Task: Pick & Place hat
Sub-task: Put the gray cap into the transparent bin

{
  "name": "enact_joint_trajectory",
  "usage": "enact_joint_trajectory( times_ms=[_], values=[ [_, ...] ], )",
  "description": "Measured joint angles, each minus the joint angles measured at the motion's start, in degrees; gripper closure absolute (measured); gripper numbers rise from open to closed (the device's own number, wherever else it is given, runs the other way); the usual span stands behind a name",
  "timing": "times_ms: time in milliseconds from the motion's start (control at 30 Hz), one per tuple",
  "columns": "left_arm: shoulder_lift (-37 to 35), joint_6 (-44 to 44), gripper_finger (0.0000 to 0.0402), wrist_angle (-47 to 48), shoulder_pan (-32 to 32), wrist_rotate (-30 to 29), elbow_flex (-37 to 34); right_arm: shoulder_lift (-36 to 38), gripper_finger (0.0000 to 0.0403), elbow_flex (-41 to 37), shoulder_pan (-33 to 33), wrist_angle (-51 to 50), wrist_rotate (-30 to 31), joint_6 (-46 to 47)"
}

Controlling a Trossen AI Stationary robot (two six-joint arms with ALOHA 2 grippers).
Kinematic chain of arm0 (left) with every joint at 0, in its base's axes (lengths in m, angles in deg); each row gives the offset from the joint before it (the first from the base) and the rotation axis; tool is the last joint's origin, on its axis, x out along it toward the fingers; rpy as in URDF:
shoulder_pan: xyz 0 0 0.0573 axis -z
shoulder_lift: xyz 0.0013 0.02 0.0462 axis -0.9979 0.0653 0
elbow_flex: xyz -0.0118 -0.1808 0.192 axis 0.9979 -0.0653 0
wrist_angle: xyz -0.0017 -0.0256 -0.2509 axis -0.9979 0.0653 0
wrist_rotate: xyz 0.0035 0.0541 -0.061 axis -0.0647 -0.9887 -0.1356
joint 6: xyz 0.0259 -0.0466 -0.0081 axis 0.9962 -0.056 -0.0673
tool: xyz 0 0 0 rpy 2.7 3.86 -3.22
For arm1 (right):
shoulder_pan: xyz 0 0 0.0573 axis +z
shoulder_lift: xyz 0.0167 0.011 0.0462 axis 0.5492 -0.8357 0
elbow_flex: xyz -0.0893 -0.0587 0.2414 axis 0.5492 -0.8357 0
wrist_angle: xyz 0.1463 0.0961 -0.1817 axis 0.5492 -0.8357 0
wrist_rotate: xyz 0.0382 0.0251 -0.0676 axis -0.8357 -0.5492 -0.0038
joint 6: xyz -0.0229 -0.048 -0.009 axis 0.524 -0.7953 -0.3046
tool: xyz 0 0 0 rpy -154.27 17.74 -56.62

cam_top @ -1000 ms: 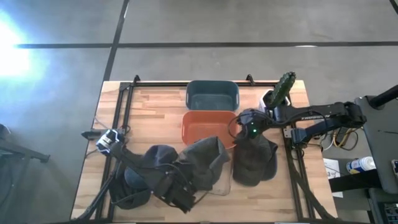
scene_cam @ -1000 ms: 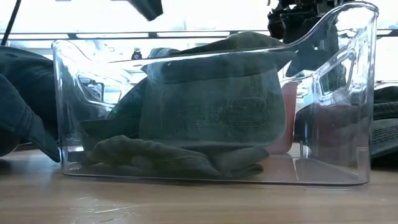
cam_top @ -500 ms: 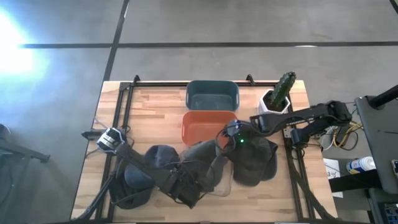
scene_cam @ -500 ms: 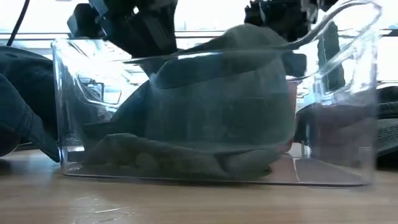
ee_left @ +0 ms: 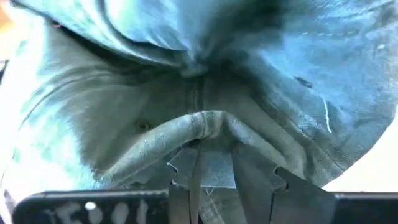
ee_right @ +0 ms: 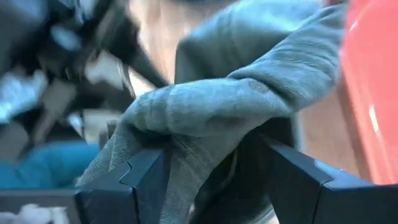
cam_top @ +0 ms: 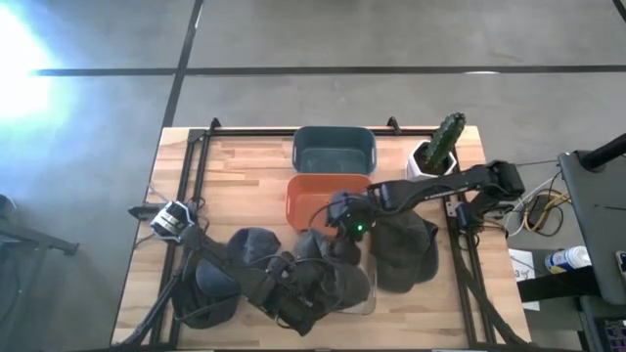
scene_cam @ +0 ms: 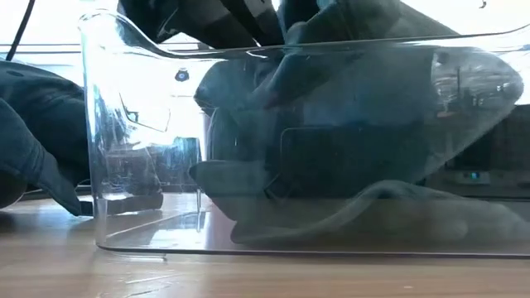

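**Hat now down inside the clear bin, both grippers on it**

A wooden table (cam_top: 245, 176) seen from above holds a dark blue bin (cam_top: 334, 150) at the far edge, an orange bin (cam_top: 315, 198) in front of it, a potted cactus (cam_top: 442, 145) to the right, and a clear plastic bin (scene_cam: 116, 165) near the front edge. A second olive hat (cam_top: 404, 251) lies flat to the right of the clear bin, and a dark blue cap (cam_top: 230, 264) lies to its left.

Half a second ago the grey-green hat (cam_top: 337, 277) stood higher and bulged over the far rim of the clear bin; now it is lower and bunched inside the bin. The low view shows its cloth (scene_cam: 348, 149) filling most of the bin, and the bin itself has turned on the table since then.

The left gripper (cam_top: 293, 306) sits at the near side of the hat. Its wrist view shows a pinched fold of the hat (ee_left: 205, 124) running into the narrow gap between its fingers (ee_left: 249, 186), which are partly closed on that fold.

The right gripper (cam_top: 344, 220) has reached in from the right to the hat's far edge. Its fingers (ee_right: 149, 177) stand wide apart, with a thick roll of hat brim (ee_right: 205, 106) draped between them; they look spread around the cloth rather than clamped on it.

The placing appears close to complete; letting go and withdrawing both arms seems to be what remains.
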Motion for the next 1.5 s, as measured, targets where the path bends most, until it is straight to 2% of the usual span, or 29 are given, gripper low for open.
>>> enact_joint_trajectory(
  times_ms=[167,300,500,633,800,867,933,1033,1100,1200,1333,1500],
  values=[
    [0.3,-2.7,0.0317,0.3,-0.1,0.2,-4.2,-2.2,0.0177,2.0,2.3,-5.2,-0.2,-5.5],
    [-1.6,-3.5,0.0317,0.5,1.0,0.3,-3.7,-2.2,0.0177,1.3,3.5,-4.4,-0.2,-5.7],
    [-6.8,0.9,0.0317,0.9,3.1,-2.3,-2.0,-2.2,0.0177,0.4,5.0,1.7,-0.2,-5.5],
    [-7.0,-3.2,0.0317,6.0,3.0,-2.5,-2.3,-2.3,0.0177,0.2,5.8,5.6,-0.1,-5.5],
    [-7.4,-5.4,0.0317,6.6,3.6,-5.9,-2.6,-3.4,0.0177,-0.9,5.8,5.6,-0.2,-5.2],
    [-6.7,-5.3,0.0317,6.8,3.3,-3.8,-4.0,-4.5,0.0177,-1.2,5.8,5.0,-0.2,-5.2],
    [-5.6,-5.8,0.0317,6.0,2.4,0.7,-6.1,-5.0,0.0177,-1.2,5.9,4.9,-0.2,-5.2],
    [-5.1,-6.2,0.0317,0.5,1.8,7.5,-9.7,-4.8,0.0177,-1.2,6.0,4.4,-0.3,-5.5],
    [-5.5,-6.4,0.0317,-4.0,1.8,9.9,-11.8,-3.9,0.0177,-1.2,6.0,3.3,-0.2,-6.1],
    [-6.1,-7.8,0.0317,-4.3,2.0,11.0,-12.7,-1.8,0.0177,-0.9,5.8,1.5,-0.2,-6.9],
    [-6.6,-8.1,0.0317,0.9,2.5,12.4,-10.2,1.3,0.0177,-0.4,5.6,-1.6,0.0,-8.5],
    [-7.7,-8.1,0.0317,13.9,3.4,11.8,-1.1,6.3,0.0177,-0.4,5.6,-4.3,4.1,-8.9]
  ],
)
